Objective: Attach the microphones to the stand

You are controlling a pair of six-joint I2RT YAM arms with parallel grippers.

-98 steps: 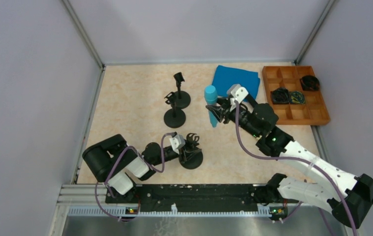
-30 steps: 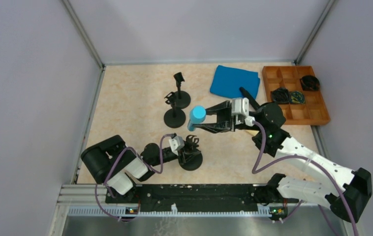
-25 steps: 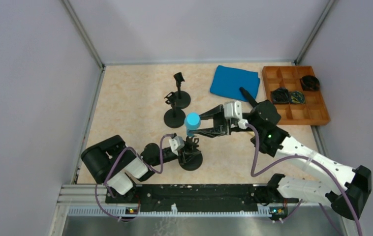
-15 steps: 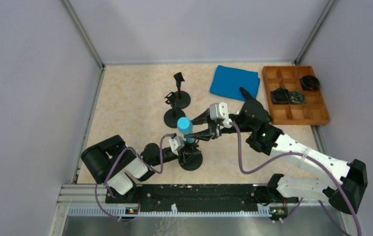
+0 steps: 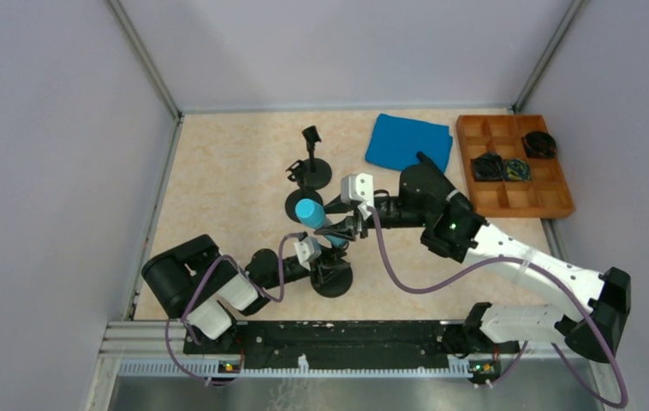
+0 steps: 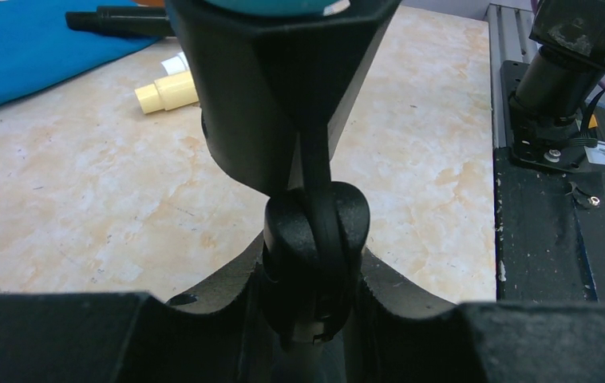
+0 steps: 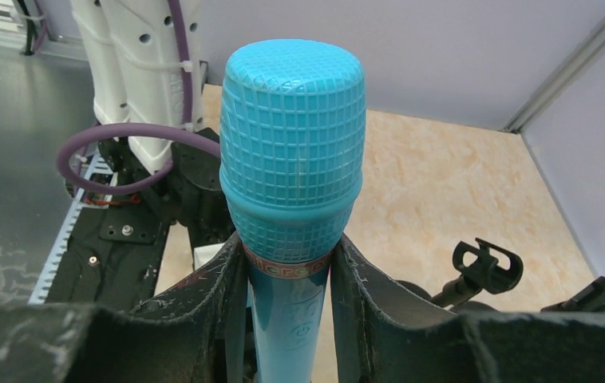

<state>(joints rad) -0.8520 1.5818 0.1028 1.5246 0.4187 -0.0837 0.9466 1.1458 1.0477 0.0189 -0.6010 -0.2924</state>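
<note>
My right gripper (image 5: 336,231) is shut on the light blue microphone (image 5: 308,211), its tail down over the near stand's clip. In the right wrist view the microphone (image 7: 293,159) stands between my fingers (image 7: 203,303). My left gripper (image 5: 327,256) is shut on the near stand (image 5: 336,279), clamping its stem joint (image 6: 315,235) under the clip (image 6: 275,104). The cream microphone (image 6: 168,92) and a white one (image 6: 175,62) lie on the table. The black microphone (image 5: 428,163) rests on the blue cloth's edge and also shows in the left wrist view (image 6: 116,20).
Two more black stands (image 5: 304,205) (image 5: 313,171) stand just behind the near one, one clip showing in the right wrist view (image 7: 487,267). A blue cloth (image 5: 407,141) lies at the back. A wooden compartment tray (image 5: 552,206) with coiled cables sits at the right.
My right arm has carried the light blue microphone from beside the blue cloth leftward and nearer, to just above the stand my left gripper holds. The left arm has not moved.
</note>
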